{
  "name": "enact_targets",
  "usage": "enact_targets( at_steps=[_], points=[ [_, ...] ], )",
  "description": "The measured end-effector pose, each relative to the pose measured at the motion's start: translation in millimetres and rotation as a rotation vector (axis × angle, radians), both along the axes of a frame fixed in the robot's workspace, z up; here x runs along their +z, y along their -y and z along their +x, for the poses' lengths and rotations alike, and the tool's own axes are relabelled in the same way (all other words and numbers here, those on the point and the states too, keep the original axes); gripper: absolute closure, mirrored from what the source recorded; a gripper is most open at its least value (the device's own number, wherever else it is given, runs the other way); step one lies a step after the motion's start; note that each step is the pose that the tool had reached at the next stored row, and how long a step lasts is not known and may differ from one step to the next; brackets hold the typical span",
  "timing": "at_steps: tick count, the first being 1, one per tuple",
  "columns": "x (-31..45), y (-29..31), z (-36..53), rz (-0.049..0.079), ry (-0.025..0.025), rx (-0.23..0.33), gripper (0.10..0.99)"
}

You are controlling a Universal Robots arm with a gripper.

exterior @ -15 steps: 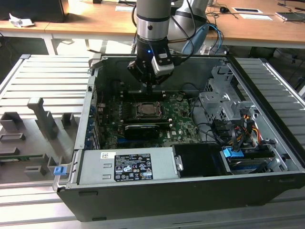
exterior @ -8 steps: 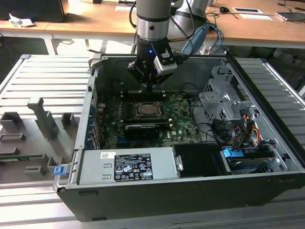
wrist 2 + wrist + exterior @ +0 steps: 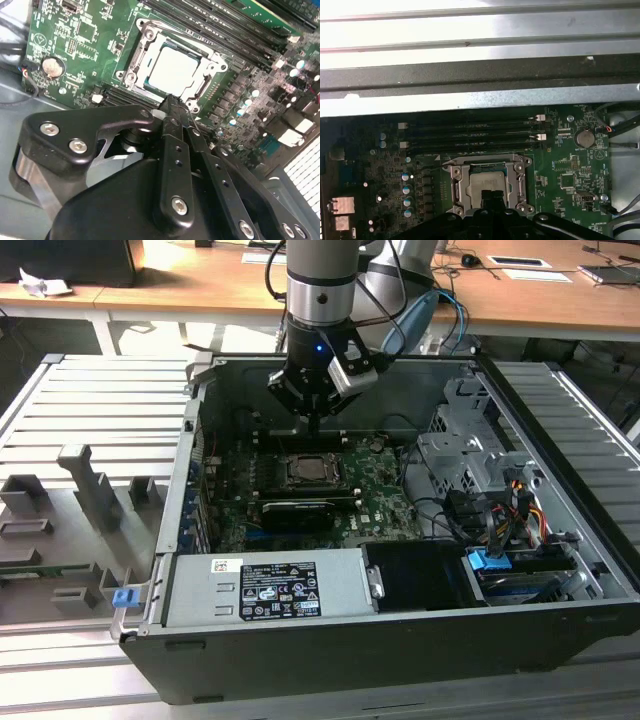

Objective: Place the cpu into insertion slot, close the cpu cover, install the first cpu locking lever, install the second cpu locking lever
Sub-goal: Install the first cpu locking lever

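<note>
Already the cpu [image 3: 175,67] lies flat and face up in the insertion slot [image 3: 131,76] on the green circuit board [image 3: 385,505] inside the open computer case [image 3: 300,670]. The chip is square, so neither side is the longer one. Its edges run parallel to the slot's silver rim, and its pale metal face points straight up out of the board. The cpu cover [image 3: 150,47] lies down flat over it, and the chip shows through the large window in the cover. The gripper [image 3: 172,102] hangs just above the far edge of the slot, apart from the cover. Its jaws are pressed together and hold nothing. In the exterior view the gripper [image 3: 312,423] points straight down over the far side of the slot, and a long black card [image 3: 298,512] lies just in front of the slot.
</note>
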State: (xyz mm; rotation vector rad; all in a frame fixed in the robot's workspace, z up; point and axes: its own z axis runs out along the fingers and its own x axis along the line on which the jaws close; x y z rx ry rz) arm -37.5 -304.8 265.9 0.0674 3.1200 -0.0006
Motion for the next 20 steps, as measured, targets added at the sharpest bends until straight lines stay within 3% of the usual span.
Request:
enact_targets(
  at_steps=[7, 12, 16, 18, 20],
  points=[
    [-0.3, 0.0, 0.0, 0.0, 0.0, 0.127, 0.98],
    [-0.7, 0.0, -2.4, 0.001, 0.0002, 0.127, 0.98],
    [-5.2, 0.0, -7.4, 0.001, 0.0, 0.124, 0.98],
    [-7.3, 0.0, -7.4, 0.001, 0.0, 0.072, 0.98],
    [-8.5, 0.3, -7.5, 0.001, -0.0001, 0.057, 0.98]
  ],
)
